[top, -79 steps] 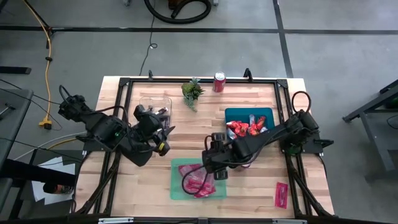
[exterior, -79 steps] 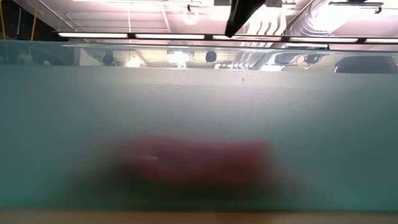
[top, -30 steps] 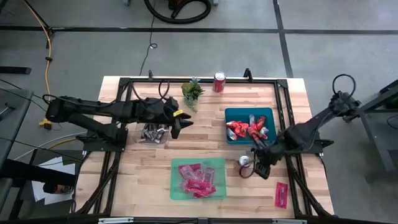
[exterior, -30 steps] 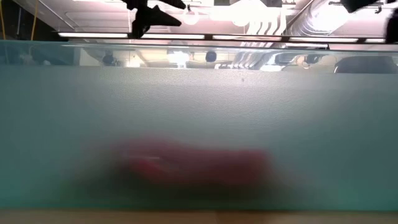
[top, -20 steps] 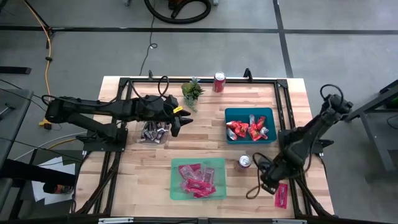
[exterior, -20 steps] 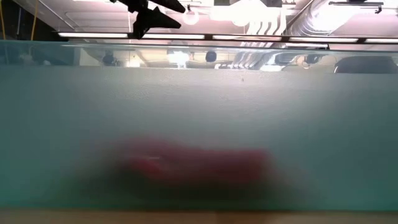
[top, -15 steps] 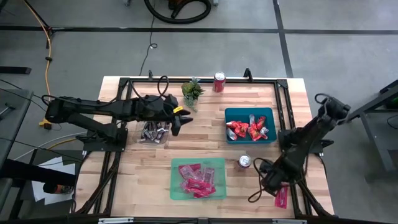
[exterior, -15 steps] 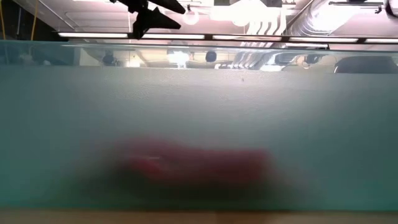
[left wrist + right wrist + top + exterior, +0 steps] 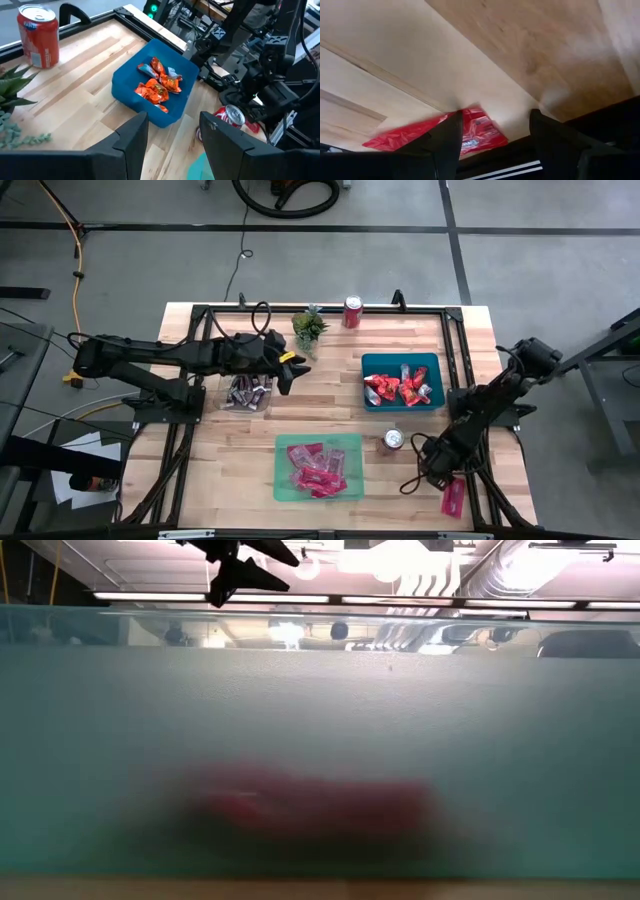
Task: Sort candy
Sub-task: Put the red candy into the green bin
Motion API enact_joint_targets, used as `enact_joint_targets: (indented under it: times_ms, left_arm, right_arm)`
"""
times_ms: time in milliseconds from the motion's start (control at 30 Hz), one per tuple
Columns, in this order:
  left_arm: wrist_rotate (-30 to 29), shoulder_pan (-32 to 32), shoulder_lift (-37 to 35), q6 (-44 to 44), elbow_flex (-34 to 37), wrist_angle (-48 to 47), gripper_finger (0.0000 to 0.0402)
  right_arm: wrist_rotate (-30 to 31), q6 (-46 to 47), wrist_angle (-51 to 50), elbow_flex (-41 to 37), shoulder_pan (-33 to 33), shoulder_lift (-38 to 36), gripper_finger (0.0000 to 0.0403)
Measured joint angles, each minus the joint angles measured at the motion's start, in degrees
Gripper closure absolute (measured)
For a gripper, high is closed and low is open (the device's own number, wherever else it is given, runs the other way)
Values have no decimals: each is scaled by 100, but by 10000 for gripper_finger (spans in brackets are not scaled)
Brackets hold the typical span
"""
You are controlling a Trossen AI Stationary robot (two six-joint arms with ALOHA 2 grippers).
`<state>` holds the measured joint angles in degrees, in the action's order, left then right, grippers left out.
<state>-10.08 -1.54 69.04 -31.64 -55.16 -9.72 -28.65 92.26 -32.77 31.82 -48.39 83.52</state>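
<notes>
A red soda can point(image 9: 352, 311) stands at the bench's point(image 9: 320, 395) far edge beside a small green plant point(image 9: 309, 328) — another can point(image 9: 393, 440), seemingly upright, sits between two teal trays point(image 9: 401, 364).

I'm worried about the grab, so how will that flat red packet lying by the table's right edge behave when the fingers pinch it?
The flat red packet lies thin against the wood, so it probably bends floppily. It looks light and glossy, so it may slide before lifting.

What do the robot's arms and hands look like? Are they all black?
Mostly, yes. Both arms are dark, jointed and chunky, with black cables looping off them. The left hand wears a yellow band just behind its fingers. The right hand is dark all over, with a cable curling beside it. Each hand ends in two flat, dark fingers.
</notes>
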Motion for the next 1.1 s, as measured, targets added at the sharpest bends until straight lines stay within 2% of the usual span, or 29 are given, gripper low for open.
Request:
enact_joint_targets:
  times_ms: [233,433,633,833,1100]
  left_arm:
    - [-106,0,0,-23,0,18,238]
    - [-105,0,0,-7,0,8,238]
    - [-108,0,0,337,0,-10,238]
    - [-108,0,-2,720,0,-56,238]
    - [-103,0,-7,1299,0,-75,238]
  right_arm:
    - [-44,-129,38,-4,-47,-4,181]
    - [-145,-380,-127,487,-81,-108,181]
    - [-200,176,-90,853,-267,-70,181]
    - [-376,717,-22,852,-489,469,181]
    - [-670,435,80,922,-399,1295,189]
